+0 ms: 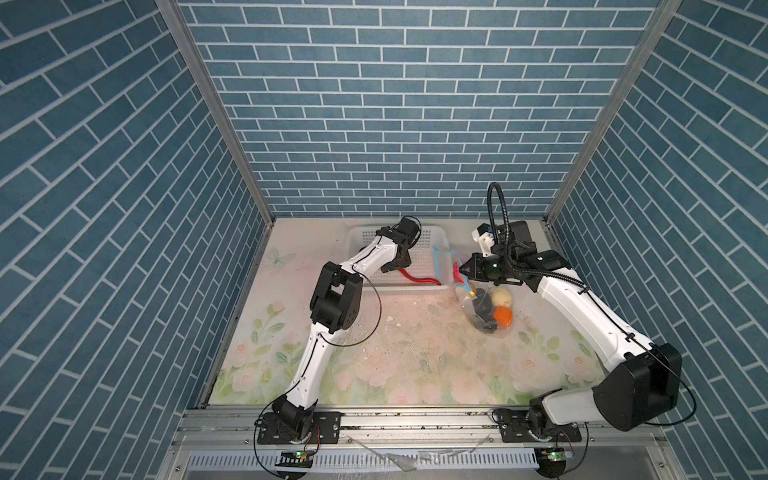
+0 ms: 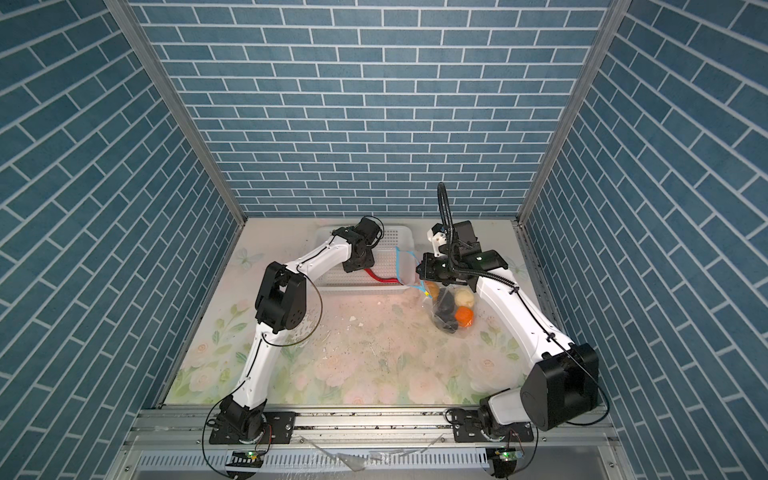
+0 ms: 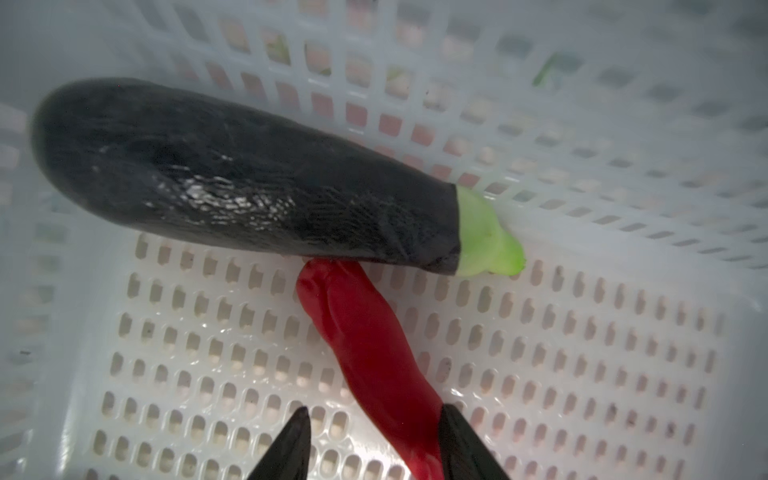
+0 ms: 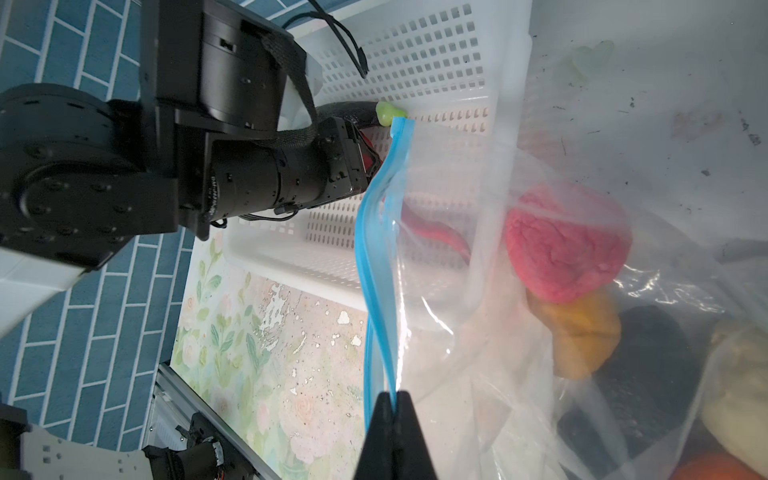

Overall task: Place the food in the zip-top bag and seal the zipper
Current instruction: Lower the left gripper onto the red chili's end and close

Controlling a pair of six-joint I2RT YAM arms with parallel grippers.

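We've got the left gripper (image 3: 376, 409) in the white basket (image 3: 582, 332) at the tabletop's (image 1: 374, 365) far edge, fingers (image 3: 461, 444) part-spread astride a red chilli (image 3: 365, 345). Right gripper (image 4: 392, 395) is pinched tight on the zipper (image 4: 376, 266). The zip-top bag (image 4: 478, 332) sits by the basket's right end, unsealed, with food (image 4: 569, 245) inside.

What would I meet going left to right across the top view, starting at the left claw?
In order: left claw → chilli → zipper → right claw → cream piece.

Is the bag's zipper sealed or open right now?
Open. In the right wrist view the zipper shows two blue strips bowed apart, and the right gripper is shut on it.
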